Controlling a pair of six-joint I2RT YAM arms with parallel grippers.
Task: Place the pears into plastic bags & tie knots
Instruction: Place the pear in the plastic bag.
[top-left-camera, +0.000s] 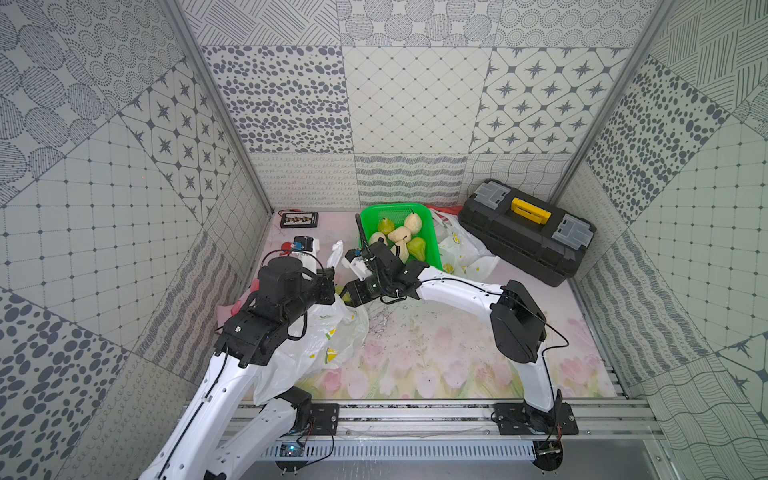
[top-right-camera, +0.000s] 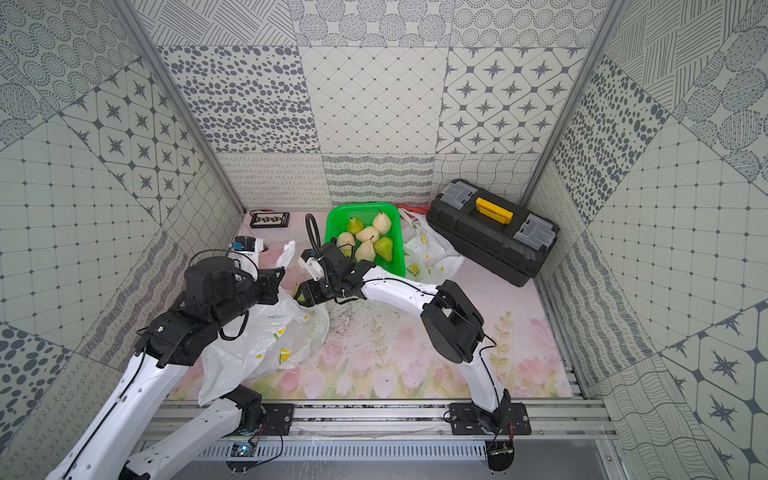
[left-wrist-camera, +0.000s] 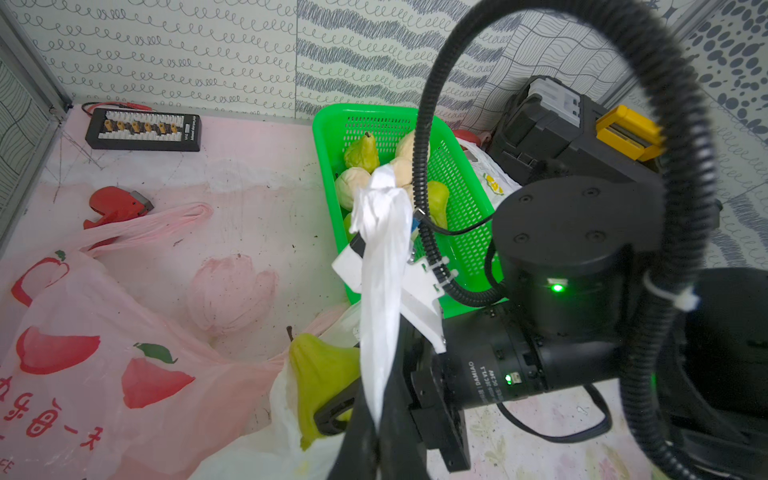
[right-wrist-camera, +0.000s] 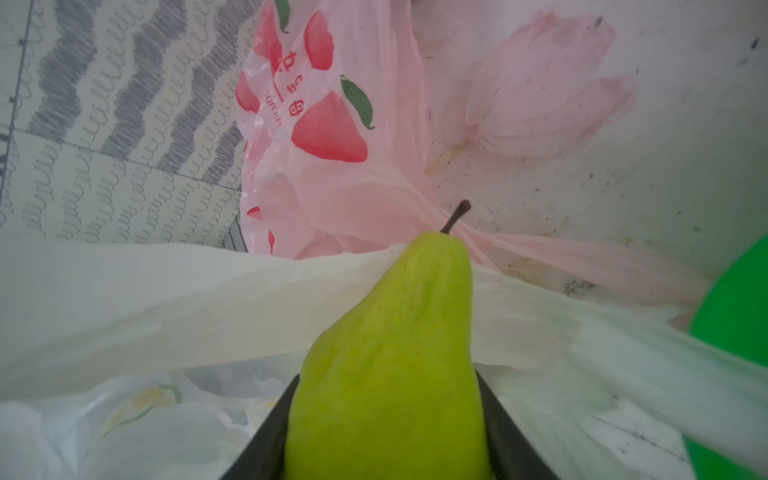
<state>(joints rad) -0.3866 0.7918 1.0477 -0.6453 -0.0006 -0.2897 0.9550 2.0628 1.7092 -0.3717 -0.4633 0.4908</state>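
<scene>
The pear (right-wrist-camera: 386, 316) was gripped by its broad lower half in the right claw (right-wrist-camera: 386, 382), stem pointing away from the wrist. It was held at the raised rim of the white bag (top-left-camera: 320, 345). The bag's handle (left-wrist-camera: 380, 291) was pinched in the fully closed left claw (left-wrist-camera: 376, 419) and drawn upward, so the mouth appeared to be held open. For a clean drop, the pear should be carried past the rim and lowered inside before release, lest it roll onto the tabletop (top-left-camera: 436, 353). The other pears (top-left-camera: 401, 235) lay in the basket (top-left-camera: 432, 249), just beyond the right claw.
</scene>
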